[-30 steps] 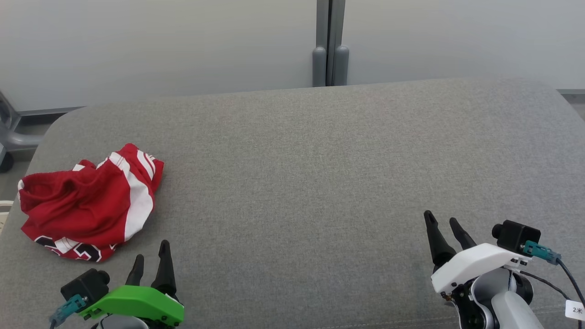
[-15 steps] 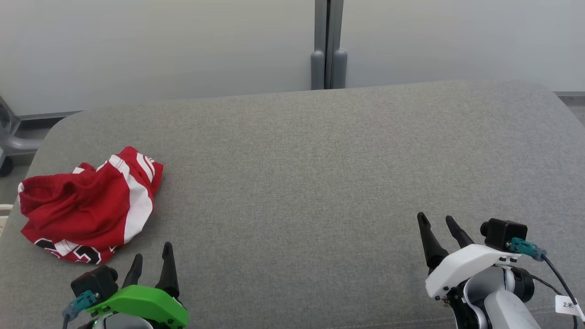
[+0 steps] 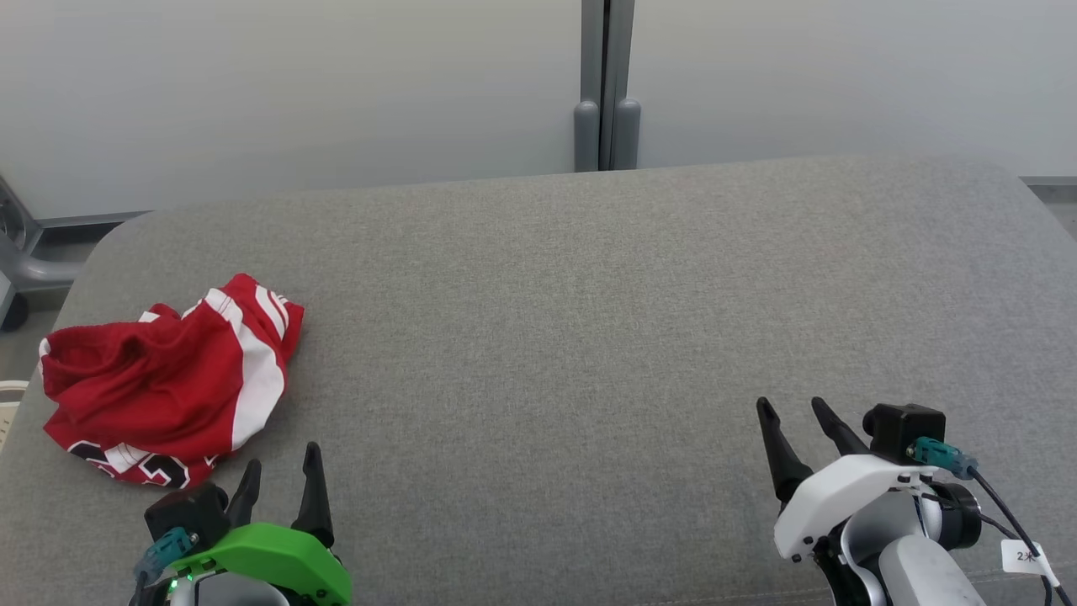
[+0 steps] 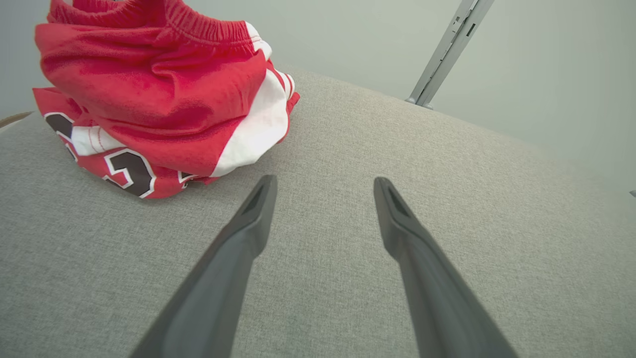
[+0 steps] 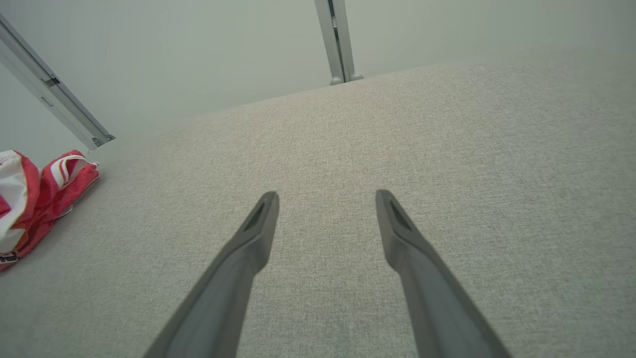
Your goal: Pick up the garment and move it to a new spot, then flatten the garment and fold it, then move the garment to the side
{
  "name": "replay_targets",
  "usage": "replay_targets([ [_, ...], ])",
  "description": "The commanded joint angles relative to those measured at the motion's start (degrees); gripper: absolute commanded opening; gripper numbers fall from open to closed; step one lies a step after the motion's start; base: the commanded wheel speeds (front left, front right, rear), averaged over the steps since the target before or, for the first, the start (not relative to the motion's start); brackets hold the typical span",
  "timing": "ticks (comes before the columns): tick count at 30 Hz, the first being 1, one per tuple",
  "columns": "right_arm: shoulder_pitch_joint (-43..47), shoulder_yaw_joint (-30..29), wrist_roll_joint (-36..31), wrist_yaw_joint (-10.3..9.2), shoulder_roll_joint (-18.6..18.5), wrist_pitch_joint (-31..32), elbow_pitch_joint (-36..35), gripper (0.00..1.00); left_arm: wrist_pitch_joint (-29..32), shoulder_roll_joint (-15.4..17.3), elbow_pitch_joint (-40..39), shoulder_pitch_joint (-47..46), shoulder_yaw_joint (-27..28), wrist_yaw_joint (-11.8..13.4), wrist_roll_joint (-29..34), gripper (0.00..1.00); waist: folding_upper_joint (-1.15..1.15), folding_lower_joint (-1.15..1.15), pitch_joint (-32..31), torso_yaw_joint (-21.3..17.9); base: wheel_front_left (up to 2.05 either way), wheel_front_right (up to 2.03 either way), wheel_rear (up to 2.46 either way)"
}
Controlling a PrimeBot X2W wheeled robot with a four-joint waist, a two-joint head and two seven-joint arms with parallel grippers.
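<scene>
The garment (image 3: pixel 164 379) is a crumpled red piece with white stripes and dark numerals, lying in a heap near the left end of the grey cushioned surface (image 3: pixel 547 320). In the left wrist view the garment (image 4: pixel 159 94) bulks up just ahead and to the left of the fingers. My left gripper (image 3: pixel 282 463) hovers open just below and to the right of the heap, apart from it. My right gripper (image 3: pixel 791 406) stands open over bare fabric at the lower right, far from the garment. A red and white edge of the garment (image 5: pixel 35 199) shows at the far left of the right wrist view.
A pale wall with a grey vertical post (image 3: pixel 606 84) runs behind the cushion's far edge. A grey metal frame (image 3: pixel 21 252) stands off the left end. The cushion's rounded corners drop away at left and right.
The head camera has shifted a little, so the whole scene sits slightly lower. The left gripper shows a little further right in the frame and the right one a little further left. The garment lies as before.
</scene>
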Motion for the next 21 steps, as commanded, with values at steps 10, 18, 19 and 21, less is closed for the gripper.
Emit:
replay_targets([
  [10,-0.47,0.83,-5.24,0.02,-0.36,-1.47,-0.83,1.00,-0.58,1.65,-2.15,-0.24,-1.45,1.86,3.90,1.00,0.00,0.00,-0.61,0.17,0.00,0.00,0.00],
  [18,-0.13,1.45,-8.35,0.02,-0.39,-1.38,-1.16,1.00,1.38,2.60,-3.92,0.71,-2.59,3.31,5.58,1.00,0.00,0.00,-0.96,0.29,0.00,0.00,0.00],
  [19,-0.12,1.48,-8.74,0.02,-0.39,-1.30,-1.19,1.00,1.64,2.77,-4.18,0.74,-2.71,3.43,5.82,1.00,0.00,0.00,-0.99,0.32,0.00,0.00,0.00],
  [21,-0.11,1.66,-9.39,0.02,-0.39,-1.13,-1.23,1.00,1.90,3.09,-4.64,0.82,-3.12,3.37,6.30,1.00,0.00,0.00,-1.04,0.37,0.00,0.00,0.00],
])
